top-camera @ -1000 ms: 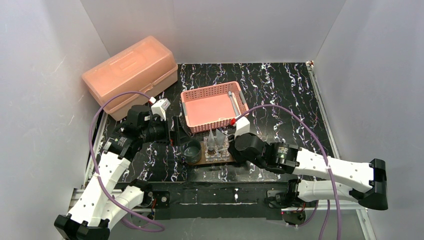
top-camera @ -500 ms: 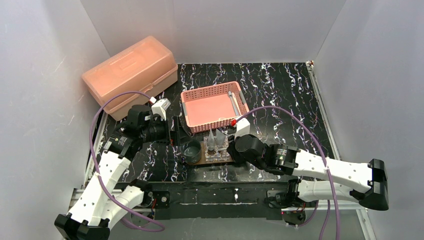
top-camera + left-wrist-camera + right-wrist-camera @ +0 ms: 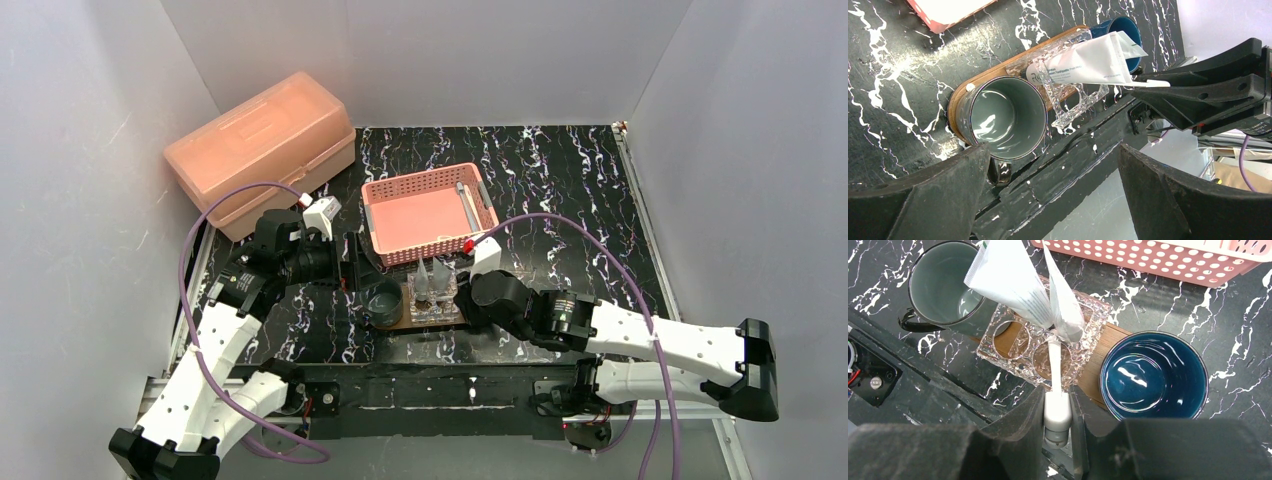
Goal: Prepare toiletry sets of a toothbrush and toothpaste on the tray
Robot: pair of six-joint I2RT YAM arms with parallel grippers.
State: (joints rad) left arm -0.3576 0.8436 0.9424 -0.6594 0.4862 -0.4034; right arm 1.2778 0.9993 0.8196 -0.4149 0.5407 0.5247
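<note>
The brown wooden tray (image 3: 425, 321) lies near the front edge and carries a grey mug (image 3: 384, 300), a clear plastic holder (image 3: 1003, 347) and a blue mug (image 3: 1153, 375). Two silvery-white toothpaste tubes (image 3: 1008, 275) stand in the holder, flat ends up. My right gripper (image 3: 1057, 400) is shut on a white toothbrush (image 3: 1054, 365) whose far end is above the holder. In the top view it (image 3: 463, 298) is at the tray's right end. My left gripper (image 3: 1053, 190) is open and empty above the grey mug (image 3: 1003, 117), left of the tray (image 3: 352, 262).
A pink lattice basket (image 3: 428, 213) stands just behind the tray with another white toothbrush (image 3: 467, 205) inside at its right. A large pink lidded box (image 3: 262, 150) sits at the back left. The table's front rail (image 3: 1068, 150) runs close below the tray.
My right gripper has hardly moved, with the toothbrush in it. The left arm has not moved.
</note>
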